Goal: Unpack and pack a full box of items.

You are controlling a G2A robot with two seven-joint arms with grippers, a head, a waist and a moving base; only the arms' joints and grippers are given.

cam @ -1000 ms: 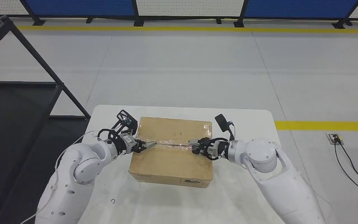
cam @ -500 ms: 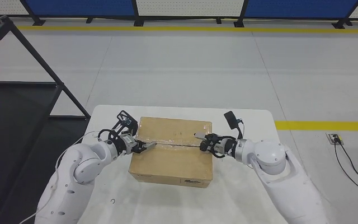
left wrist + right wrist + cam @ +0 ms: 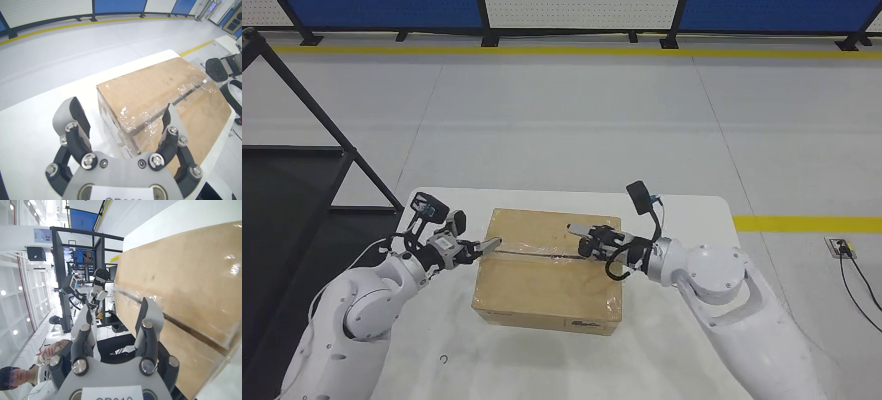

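The brown cardboard box [image 3: 547,280] lies shut in the middle of the white surface [image 3: 682,215], and its long axis and its clear-taped centre seam [image 3: 542,256] run from 9 to 3 o'clock in the top view. My left hand [image 3: 485,247] is spread wide and empty at the 9 o'clock end of that seam, one finger over the lid. My right hand [image 3: 582,240], also spread and empty, hangs over the lid toward 3 o'clock, just on the seam's 12 o'clock side. The seam lies straight between my two hands, and I judge the left the nearer to a seam end.
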